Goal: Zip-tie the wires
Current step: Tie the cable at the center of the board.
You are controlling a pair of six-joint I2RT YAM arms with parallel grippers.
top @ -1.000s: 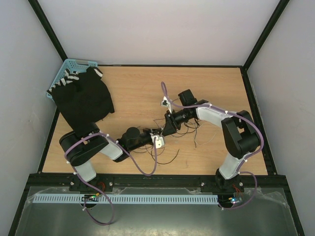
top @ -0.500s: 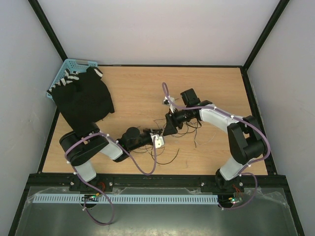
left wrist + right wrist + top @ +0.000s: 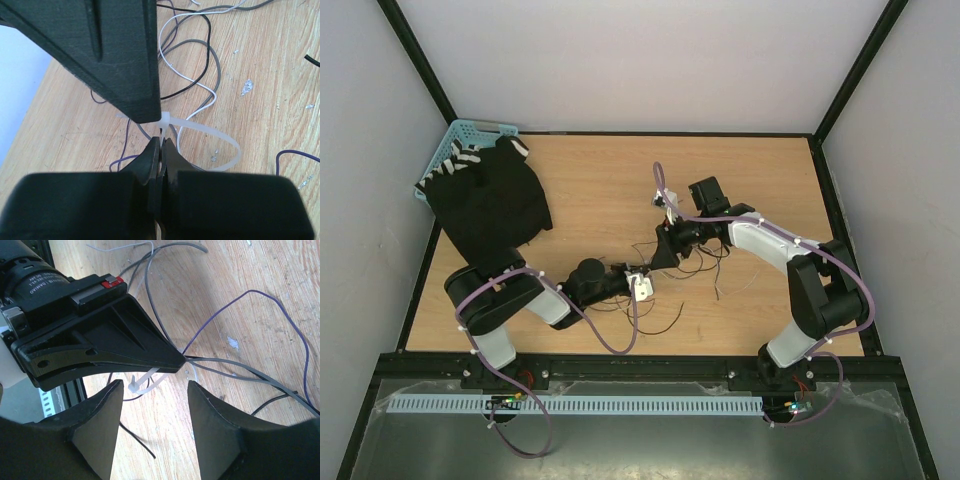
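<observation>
The wires (image 3: 705,262) lie as a loose tangle of thin black, grey, white and purple strands (image 3: 208,45) on the wooden table. The white zip tie (image 3: 226,142) is bent into a loop, its head (image 3: 134,386) just past my left gripper's tips. My left gripper (image 3: 161,142) is shut on the zip tie's strip close to the head. Grey wires (image 3: 220,360) run away from its tip (image 3: 177,361). My right gripper (image 3: 155,385) stands open right in front of the left one (image 3: 645,268), holding nothing, fingers either side of the zip tie head. Whether the loop encloses wires I cannot tell.
A black cloth with white stripes (image 3: 490,205) lies at the back left, partly over a blue basket (image 3: 460,133). Black frame posts and walls bound the table (image 3: 770,170) on all sides. More wire ends (image 3: 665,318) curl near the front edge.
My right gripper has opened wider and drawn back slightly from the left one, its elbow swinging right. The left arm and the zip tie have stayed put.
</observation>
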